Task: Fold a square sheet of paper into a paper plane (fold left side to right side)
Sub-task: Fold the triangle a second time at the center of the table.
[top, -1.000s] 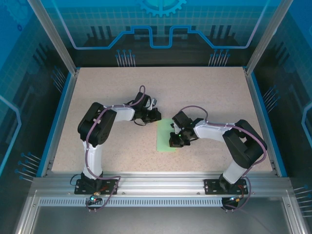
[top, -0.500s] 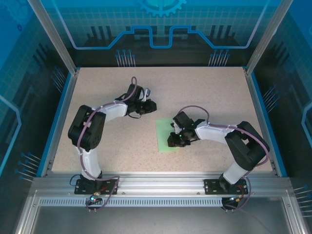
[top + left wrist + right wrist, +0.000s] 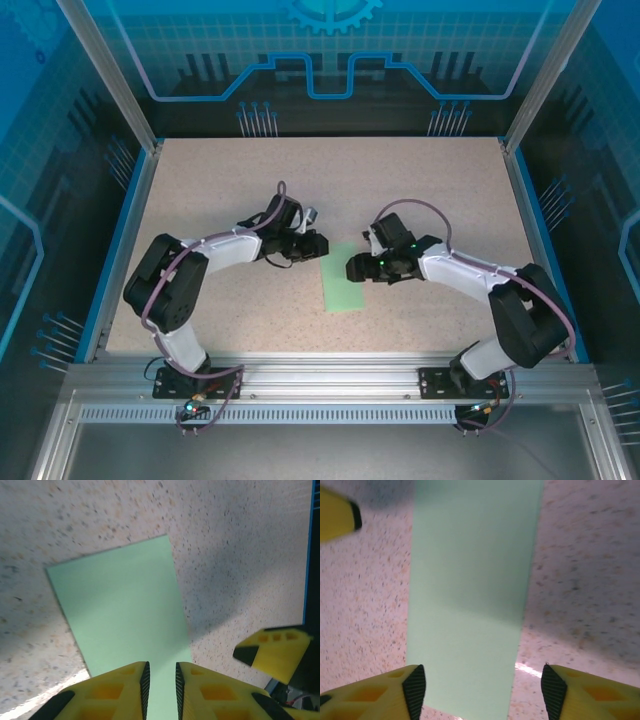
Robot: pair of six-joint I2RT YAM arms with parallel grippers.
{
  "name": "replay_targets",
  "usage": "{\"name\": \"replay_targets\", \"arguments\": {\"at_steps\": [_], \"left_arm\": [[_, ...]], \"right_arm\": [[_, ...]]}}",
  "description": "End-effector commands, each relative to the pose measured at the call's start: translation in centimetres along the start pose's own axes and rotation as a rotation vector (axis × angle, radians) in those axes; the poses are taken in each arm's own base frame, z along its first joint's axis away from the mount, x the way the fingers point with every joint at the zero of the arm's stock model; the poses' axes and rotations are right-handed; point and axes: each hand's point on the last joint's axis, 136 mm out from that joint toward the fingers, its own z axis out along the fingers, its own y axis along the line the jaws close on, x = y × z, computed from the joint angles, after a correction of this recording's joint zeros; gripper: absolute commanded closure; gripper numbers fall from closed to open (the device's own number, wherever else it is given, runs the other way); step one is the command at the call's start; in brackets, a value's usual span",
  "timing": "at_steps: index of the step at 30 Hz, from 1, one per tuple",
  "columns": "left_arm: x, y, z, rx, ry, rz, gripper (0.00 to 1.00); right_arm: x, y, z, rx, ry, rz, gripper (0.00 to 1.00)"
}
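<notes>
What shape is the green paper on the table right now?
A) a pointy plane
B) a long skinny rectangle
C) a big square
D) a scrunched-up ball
B: the green paper lies flat on the table as a narrow strip, much longer than it is wide.

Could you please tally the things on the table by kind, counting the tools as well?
Green paper: 1
Tools: 2 (left tool, right tool)
Total: 3
</notes>
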Motion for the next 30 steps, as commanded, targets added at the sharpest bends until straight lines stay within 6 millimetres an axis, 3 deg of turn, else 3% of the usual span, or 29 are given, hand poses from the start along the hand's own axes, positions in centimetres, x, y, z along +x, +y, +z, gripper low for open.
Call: {"name": "replay_targets", "arguments": {"at_steps": [1, 9, 17, 30], "left_arm": [[1.3, 1.4, 1.1, -0.033, 0.049, -0.048, 0.76], [2.0, 3.1, 3.5, -0.071, 0.086, -0.073, 0.77], [2.6, 4.2, 4.1, -0.117, 0.106, -0.056, 0.77], [2.8, 4.2, 4.5, -0.113, 0.114, -0.044, 0.77]], "right_arm": [[0.4, -0.5, -0.6, -0.046, -0.01, 0.047, 0.28], [1.7, -0.2, -0.9, -0.131, 0.016, 0.093, 0.22], [3.1, 1.1, -0.2, -0.205, 0.147, 0.148, 0.34], [2.0, 1.1, 1.2, -0.222, 0.191, 0.24, 0.36]]}}
